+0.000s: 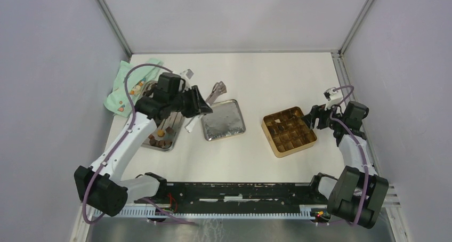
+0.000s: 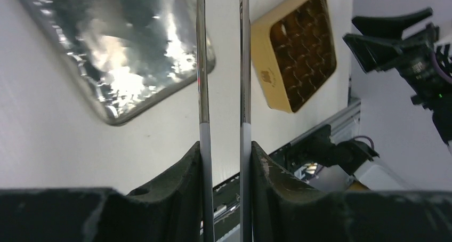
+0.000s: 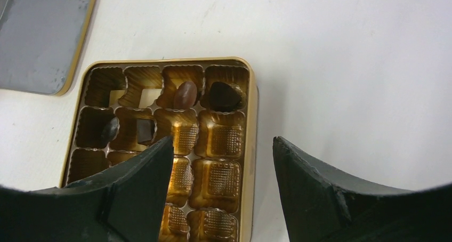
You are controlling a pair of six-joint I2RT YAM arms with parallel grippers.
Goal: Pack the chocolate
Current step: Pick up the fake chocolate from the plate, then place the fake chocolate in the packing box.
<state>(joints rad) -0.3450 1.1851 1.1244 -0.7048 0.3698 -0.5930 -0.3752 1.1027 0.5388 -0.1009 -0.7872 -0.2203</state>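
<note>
Left claw (image 2: 224, 162): closed on the long metal tweezers (image 2: 201, 66), both prongs pinched between the fingers, raised over the counter (image 1: 250, 77) near the silver lid (image 1: 223, 120). Right claw (image 3: 221, 146): open, holding nothing, poised over the right side of the gold tin (image 3: 251, 119). Located chocolate (image 3: 185, 94) in the tin, six pieces (four in the far row, two in the next row, per the right wrist view). Located further chocolate in the metal tray (image 1: 169, 146) beneath the left arm, well apart from the tin.
</note>
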